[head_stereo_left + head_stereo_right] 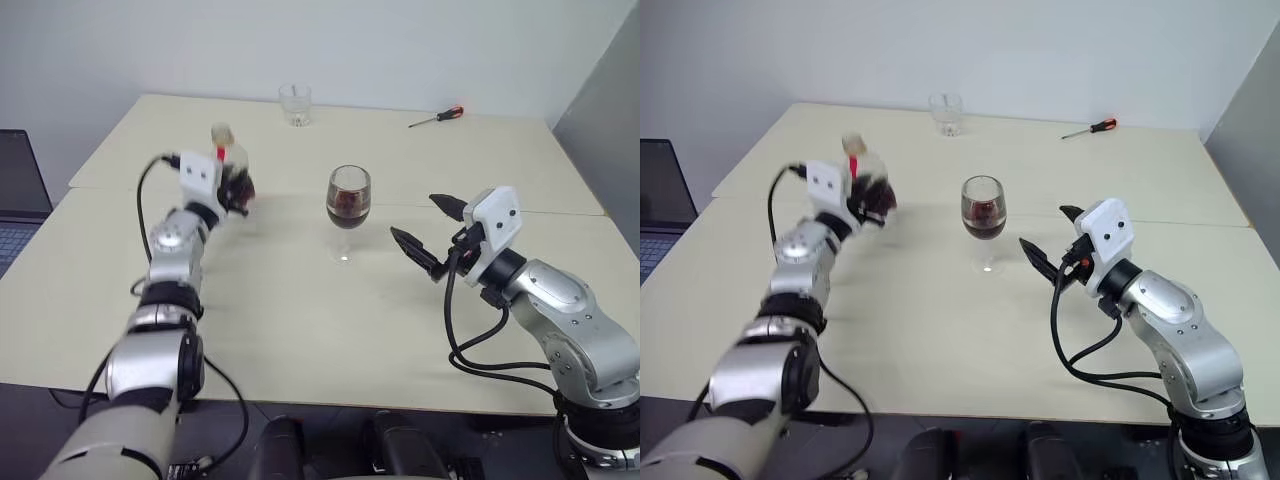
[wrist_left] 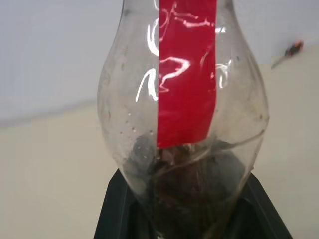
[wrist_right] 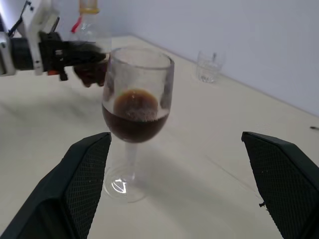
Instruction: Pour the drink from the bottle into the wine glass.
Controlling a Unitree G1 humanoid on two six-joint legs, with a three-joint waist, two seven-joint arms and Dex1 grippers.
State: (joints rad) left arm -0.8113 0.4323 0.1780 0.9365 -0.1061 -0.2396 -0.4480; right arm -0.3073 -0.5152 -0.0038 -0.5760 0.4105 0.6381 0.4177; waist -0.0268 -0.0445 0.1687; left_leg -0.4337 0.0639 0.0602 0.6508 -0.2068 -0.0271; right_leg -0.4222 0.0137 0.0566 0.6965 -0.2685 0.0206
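— So, where are we with the pour?

— By the look of it, the pouring itself is done. The wine glass point(image 1: 348, 203) stands upright on the desk point(image 1: 300, 330) with the drink point(image 3: 132, 122) filling the lower part of its bowl, foam on top. The bottle point(image 1: 232, 172) is upright, yellow cap up, clamped low on its body between the left gripper point(image 1: 236, 190) fingers point(image 2: 117, 211), and only a dark remnant sits in its bottom.

— And the other arm?

— The right gripper point(image 1: 428, 232) has its fingers point(image 3: 79, 184) spread wide with nothing in them, up level with the glass's bowl and short of it, not touching.

— What's the step now, then?

— I'd judge it to be setting the bottle down. The glass is well off to the side of the left fingers, so there's room. Bring the bottle straight down onto bare desk beneath the fingers, keep it vertical, and let its base seat flat before loosening the grip.

— Any risk?

— The bottle is light and nearly empty, so it could tip if the fingers part while it's tilted or drag it on the way back. Part them fully, then draw straight back. The right fingers should hold clear of the stem.
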